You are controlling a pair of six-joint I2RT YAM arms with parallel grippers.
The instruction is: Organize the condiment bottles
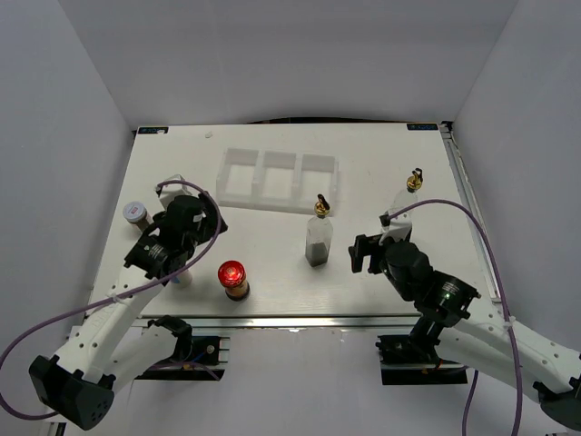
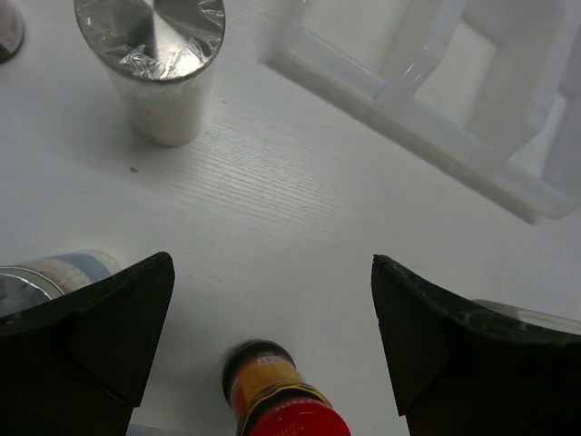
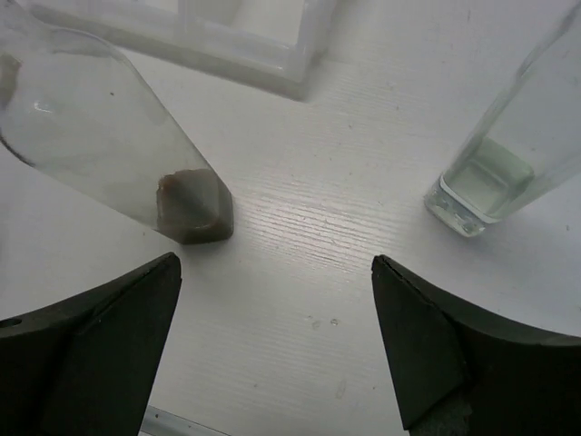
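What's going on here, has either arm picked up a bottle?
Nothing is held. Both grippers are open: the left gripper is near the red-lidded jar, and the right gripper faces the dark-bottomed glass bottle and the clear glass bottle. All stand outside the white tray, whose three compartments are empty.

Four small jars [image 2: 159, 86], two tall glass bottles [image 1: 318, 242] and one white tray [image 1: 272, 203] of three compartments.
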